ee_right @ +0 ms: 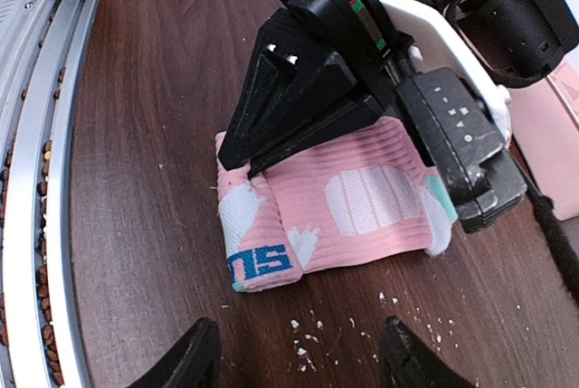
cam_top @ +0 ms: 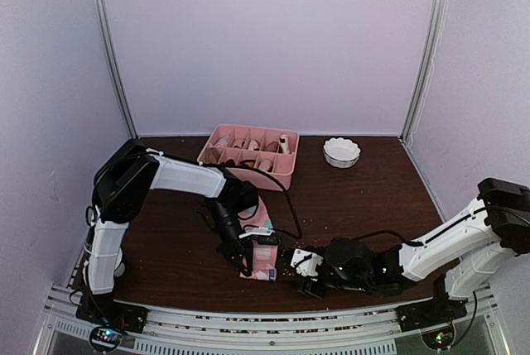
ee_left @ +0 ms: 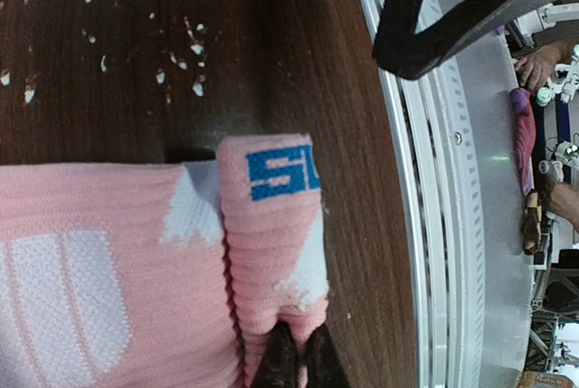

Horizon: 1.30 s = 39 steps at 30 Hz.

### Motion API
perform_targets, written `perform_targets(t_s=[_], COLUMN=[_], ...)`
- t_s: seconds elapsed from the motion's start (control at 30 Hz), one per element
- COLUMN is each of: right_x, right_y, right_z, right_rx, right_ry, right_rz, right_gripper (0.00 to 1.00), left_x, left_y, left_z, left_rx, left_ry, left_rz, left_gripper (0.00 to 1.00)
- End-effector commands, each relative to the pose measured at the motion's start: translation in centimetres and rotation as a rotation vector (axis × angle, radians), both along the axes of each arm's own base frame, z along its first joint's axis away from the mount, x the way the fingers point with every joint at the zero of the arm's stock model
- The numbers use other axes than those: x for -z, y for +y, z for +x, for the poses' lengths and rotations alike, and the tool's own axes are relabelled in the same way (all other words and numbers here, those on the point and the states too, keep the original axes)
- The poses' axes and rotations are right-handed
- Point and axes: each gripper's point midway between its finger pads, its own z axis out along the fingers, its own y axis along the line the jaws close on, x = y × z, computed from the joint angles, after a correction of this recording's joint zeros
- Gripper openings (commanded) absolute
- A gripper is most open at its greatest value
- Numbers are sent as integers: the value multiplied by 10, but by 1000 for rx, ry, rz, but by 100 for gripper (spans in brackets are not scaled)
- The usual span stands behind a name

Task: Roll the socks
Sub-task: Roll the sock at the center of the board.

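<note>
One sock shows from above, pink, lying on the table near the front edge, between your two arms. Your left gripper sits on its left side. Your right gripper lies low just right of it. A tray and a white bowl stand at the back, the tray close to the sock's far end. A black cable curves from the tray's front down past the sock's right side.

In the left wrist view, the sock fills the lower left, its end folded over with a blue patch on top. Your left gripper is pinched together on that fold. Crumbs dot the wood beyond it, and the rail runs close past the fold.

In the right wrist view, the left gripper covers the upper edge of the sock and blocks what lies behind it. Your right gripper has its fingers spread wide, short of the sock, with crumbs scattered in between.
</note>
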Motion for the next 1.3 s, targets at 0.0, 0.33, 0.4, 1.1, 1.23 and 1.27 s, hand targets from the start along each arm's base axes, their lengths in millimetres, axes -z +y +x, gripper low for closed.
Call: perform_targets(t_s=[0.0, 0.33, 0.4, 1.1, 1.23, 1.27], right_x=[-4, 5, 13, 50, 59, 62], right_y=[15, 45, 48, 51, 48, 48], right_z=[-4, -21, -24, 6, 6, 6], right_rx=[-80, -240, -261, -186, -200, -199], right_ry=[-64, -85, -85, -184, -103, -66], right_rz=[-24, -134, -157, -265, -268, -267], right_gripper=[58, 51, 51, 35, 26, 25], left_x=[14, 15, 15, 11, 10, 8], left_y=[9, 9, 10, 11, 11, 12], left_z=[0, 2, 2, 1, 1, 2], left_rx=[20, 18, 16, 39, 44, 46], left_ry=[9, 7, 8, 12, 2, -1], left_rz=[51, 54, 55, 48, 46, 39], left_gripper=[0, 0, 0, 0, 4, 7])
